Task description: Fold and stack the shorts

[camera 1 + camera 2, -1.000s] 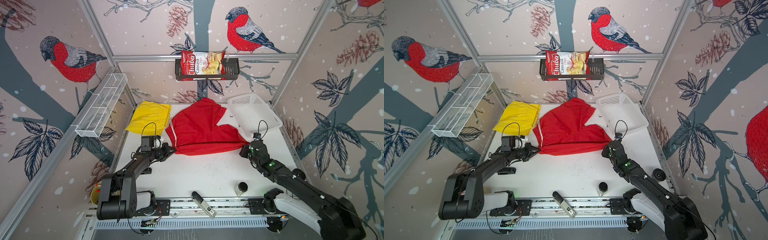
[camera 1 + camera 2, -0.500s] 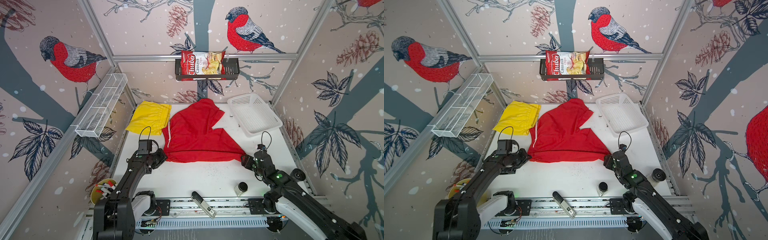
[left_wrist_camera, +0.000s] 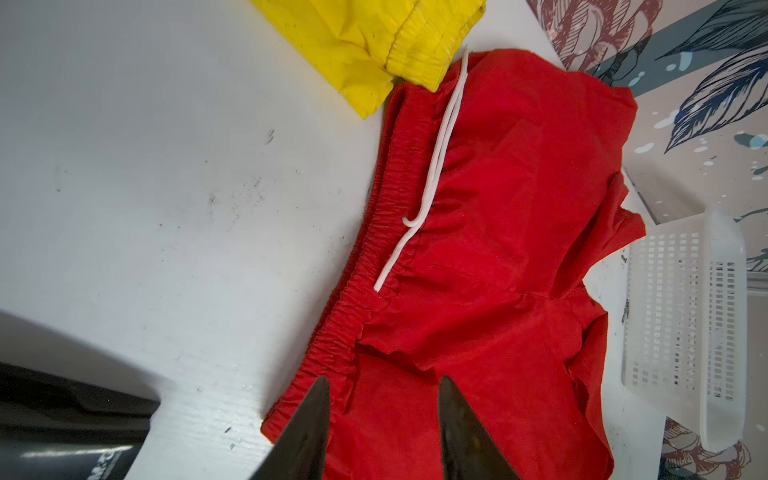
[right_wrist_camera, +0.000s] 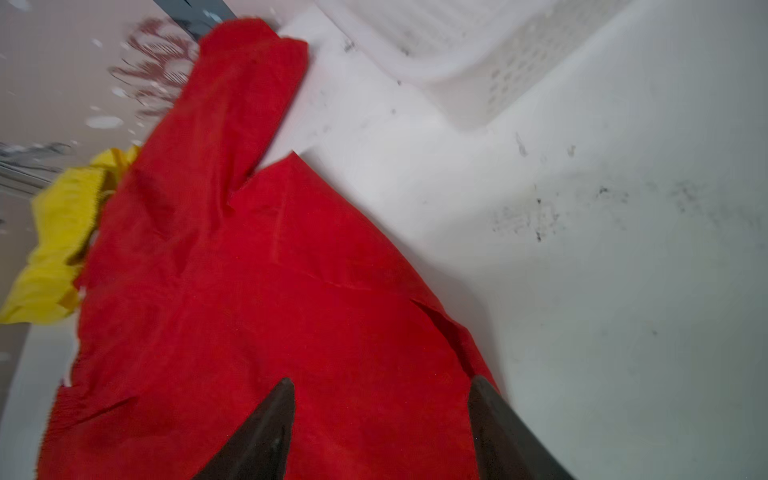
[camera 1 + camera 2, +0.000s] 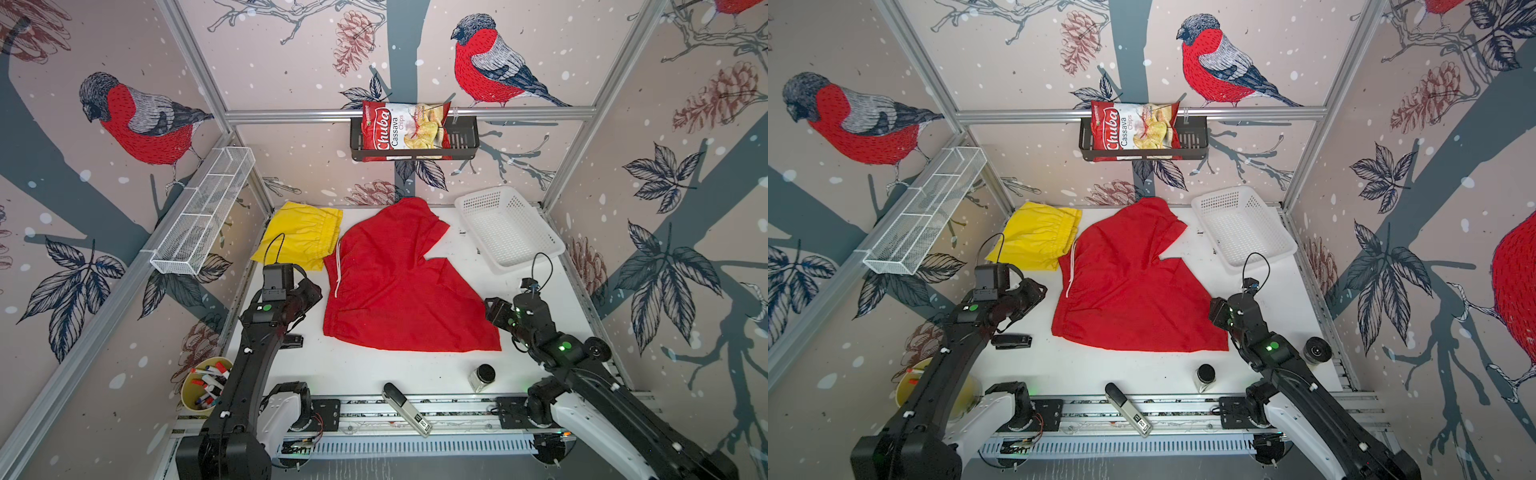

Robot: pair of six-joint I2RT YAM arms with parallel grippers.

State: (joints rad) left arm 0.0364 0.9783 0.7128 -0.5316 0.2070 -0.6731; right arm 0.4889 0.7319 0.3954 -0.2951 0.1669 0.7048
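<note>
The red shorts lie spread mid-table, touching the yellow shorts at the far left; the left gripper is part-open over the red waistband's end, holding nothing; the right gripper gapes wider over a leg hem, empty; white table, white basket at far right.

red shorts: thin cloth, matt, a bit crinkly | drawstring: white soft cord | yellow shorts: thin cloth, wrinkly, bunched stretchy band | basket: white plastic, smooth, full of little holes | tabletop: white, matt, with dark scuffs | wall rack: white wire mesh | chips bag: shiny, crinkly | frame bar: bare grey metal
</note>
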